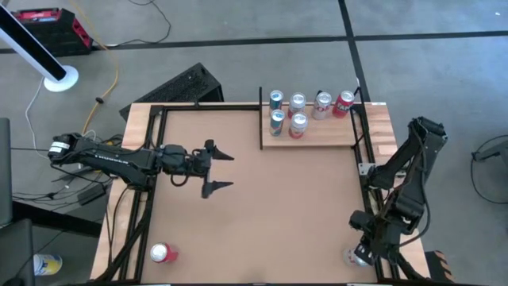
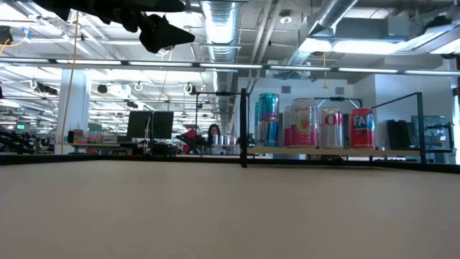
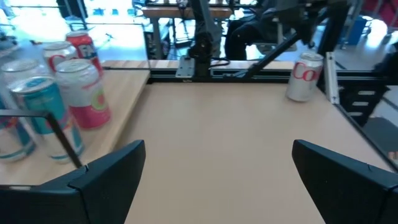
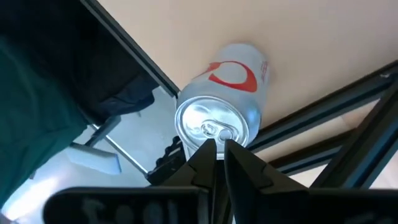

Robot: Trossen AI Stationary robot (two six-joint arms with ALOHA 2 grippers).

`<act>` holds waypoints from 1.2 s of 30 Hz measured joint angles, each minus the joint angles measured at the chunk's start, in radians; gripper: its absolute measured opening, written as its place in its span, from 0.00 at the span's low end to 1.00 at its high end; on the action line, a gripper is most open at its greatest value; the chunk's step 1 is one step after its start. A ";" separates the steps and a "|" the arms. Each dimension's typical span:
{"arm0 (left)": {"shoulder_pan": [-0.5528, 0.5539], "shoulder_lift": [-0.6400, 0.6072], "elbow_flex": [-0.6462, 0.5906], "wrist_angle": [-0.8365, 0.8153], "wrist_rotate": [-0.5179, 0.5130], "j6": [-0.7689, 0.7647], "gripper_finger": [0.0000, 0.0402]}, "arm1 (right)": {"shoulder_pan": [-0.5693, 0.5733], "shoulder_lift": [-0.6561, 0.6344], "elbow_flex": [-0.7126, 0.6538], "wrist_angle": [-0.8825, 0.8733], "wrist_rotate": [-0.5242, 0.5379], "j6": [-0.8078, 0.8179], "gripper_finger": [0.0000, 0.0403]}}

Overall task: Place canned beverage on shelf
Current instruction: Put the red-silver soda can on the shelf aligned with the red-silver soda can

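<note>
The right gripper (image 4: pixel 217 148) hangs over the table's near right corner with its fingers (image 4: pixel 200 163) almost pressed together, their tips just above the top of a silver can (image 4: pixel 225 99) with red lettering that stands on the tabletop there, and nothing is pinched between them. The left gripper (image 1: pixel 216 169) is held above the left middle of the table with its fingers spread wide and empty. The shelf (image 1: pixel 317 133) lies at the far right, carrying six upright cans, and a red can (image 1: pixel 163 253) stands near the near left corner.
</note>
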 joint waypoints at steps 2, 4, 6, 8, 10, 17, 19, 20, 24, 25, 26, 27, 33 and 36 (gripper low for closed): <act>0.000 0.000 0.000 -0.001 0.022 -0.004 0.97 | 0.000 0.000 0.000 -0.002 -0.003 0.016 0.15; 0.000 0.000 0.000 -0.001 0.035 -0.005 0.97 | 0.000 0.000 0.000 -0.002 -0.004 0.029 0.15; 0.000 0.000 0.000 -0.004 0.044 -0.005 0.97 | 0.000 0.000 0.000 -0.001 -0.005 0.035 0.16; 0.000 0.000 0.000 -0.017 0.050 -0.011 0.97 | 0.000 0.000 0.000 -0.005 -0.005 0.035 0.20; 0.000 0.000 0.001 -0.039 0.050 -0.025 0.97 | 0.000 0.002 0.000 -0.021 -0.005 0.040 0.25; 0.000 0.000 0.001 -0.089 0.050 -0.070 0.97 | 0.000 0.047 0.000 -0.043 -0.010 0.096 0.57; 0.000 0.000 0.001 -0.086 0.050 -0.071 0.97 | 0.000 0.057 0.000 -0.029 -0.012 0.093 0.66; 0.000 0.000 0.001 -0.086 0.050 -0.074 0.97 | 0.000 0.061 0.000 -0.019 -0.019 0.089 0.71; 0.000 0.000 0.001 -0.084 0.045 -0.073 0.97 | -0.002 0.060 0.000 -0.006 -0.064 0.080 0.85; 0.000 0.000 0.001 -0.084 0.043 -0.073 0.97 | -0.005 0.060 0.000 -0.005 -0.077 0.080 0.87; 0.000 0.000 0.001 -0.084 0.043 -0.073 0.97 | -0.005 0.059 0.000 -0.005 -0.088 0.080 0.89; 0.000 0.000 0.001 -0.084 0.043 -0.072 0.97 | -0.005 0.058 0.000 -0.005 -0.091 0.080 0.91; 0.000 0.000 0.001 -0.084 0.041 -0.071 0.97 | -0.007 0.060 0.000 0.027 -0.089 0.114 0.95; 0.000 0.000 0.001 -0.085 0.041 -0.071 0.97 | -0.018 0.060 0.000 0.052 -0.088 0.137 0.95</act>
